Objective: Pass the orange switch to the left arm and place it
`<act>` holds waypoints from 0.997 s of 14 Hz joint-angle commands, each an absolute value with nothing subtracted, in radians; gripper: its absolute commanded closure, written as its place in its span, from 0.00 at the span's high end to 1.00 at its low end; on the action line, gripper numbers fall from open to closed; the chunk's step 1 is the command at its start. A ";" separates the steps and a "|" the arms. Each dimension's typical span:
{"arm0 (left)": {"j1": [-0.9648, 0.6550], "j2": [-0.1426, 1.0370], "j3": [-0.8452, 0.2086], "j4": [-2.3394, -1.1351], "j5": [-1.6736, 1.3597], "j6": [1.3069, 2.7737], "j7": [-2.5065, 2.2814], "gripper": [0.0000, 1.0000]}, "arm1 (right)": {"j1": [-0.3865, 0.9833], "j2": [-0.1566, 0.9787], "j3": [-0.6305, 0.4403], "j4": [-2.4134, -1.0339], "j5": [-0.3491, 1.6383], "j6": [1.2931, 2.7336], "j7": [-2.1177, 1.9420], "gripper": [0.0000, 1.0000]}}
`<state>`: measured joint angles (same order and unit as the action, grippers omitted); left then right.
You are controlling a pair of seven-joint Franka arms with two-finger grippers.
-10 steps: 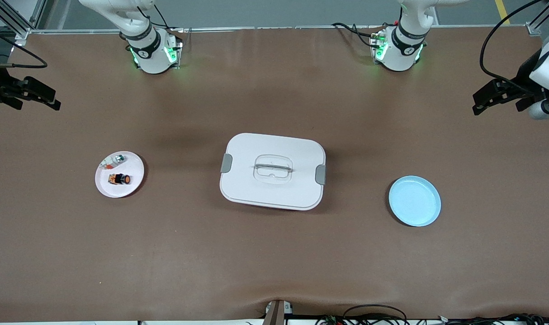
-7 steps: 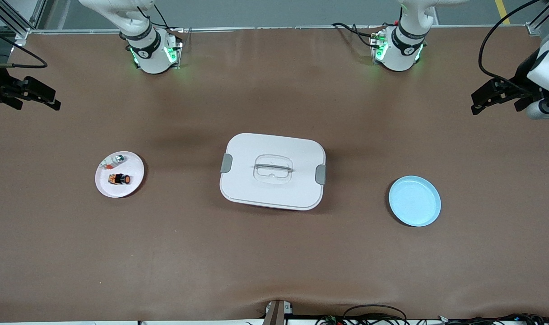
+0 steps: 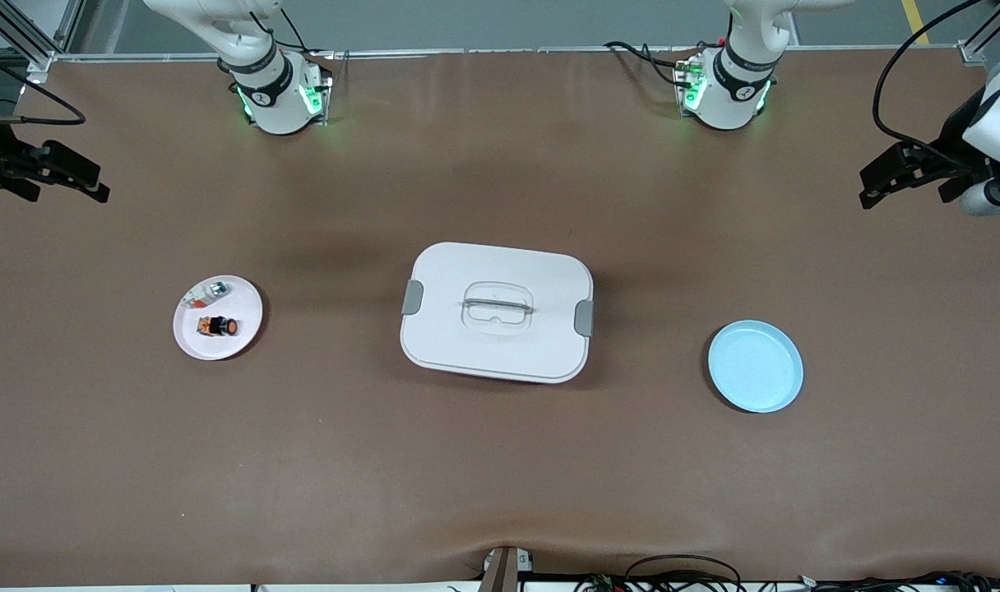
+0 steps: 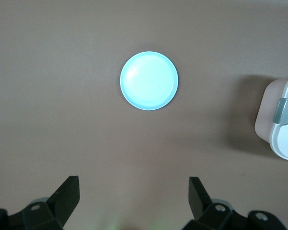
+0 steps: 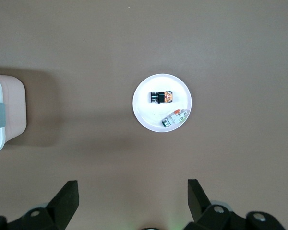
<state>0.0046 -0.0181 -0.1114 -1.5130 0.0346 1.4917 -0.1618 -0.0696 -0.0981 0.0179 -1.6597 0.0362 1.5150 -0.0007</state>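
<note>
Front view: orange switch (image 3: 219,326) lying on white plate (image 3: 218,317) beside small silver-and-red item (image 3: 210,290), toward right arm's end; box (image 3: 497,312) mid-table, blue plate (image 3: 755,366) toward left arm's end, bare brown table (image 3: 500,460) all around. Left wrist view: left gripper (image 4: 134,199) spread wide, empty, high over table near blue plate (image 4: 149,80), box edge (image 4: 284,120) at frame border. Right wrist view: right gripper (image 5: 133,201) likewise wide, empty, over table near switch (image 5: 162,96) on its plate (image 5: 162,102).

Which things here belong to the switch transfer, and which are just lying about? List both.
Belonging to the job:
orange switch, on the white plate
box, the obstacle mid-table
left tool and right tool, both open, high over the table's ends
blue plate, bare, likely the target

Lying about:
silver-and-red item, sharing the white plate
</note>
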 commanded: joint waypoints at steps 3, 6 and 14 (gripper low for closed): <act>0.014 -0.015 -0.115 -1.499 0.021 1.473 -0.155 1.00 | -0.077 -0.123 0.020 -1.680 0.054 1.525 -0.002 1.00; 0.014 -0.014 -0.115 -1.500 0.021 1.473 -0.155 1.00 | -0.077 -0.121 0.020 -1.678 0.054 1.525 -0.002 1.00; 0.014 0.006 -0.115 -1.502 0.025 1.477 -0.155 1.00 | -0.077 -0.112 0.020 -1.654 0.054 1.511 -0.003 1.00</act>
<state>0.0058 -0.0018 -0.1113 -1.5140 0.0346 1.4895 -0.1615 -0.0697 -0.0985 0.0179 -1.6562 0.0362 1.5168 -0.0007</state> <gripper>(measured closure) 0.000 0.000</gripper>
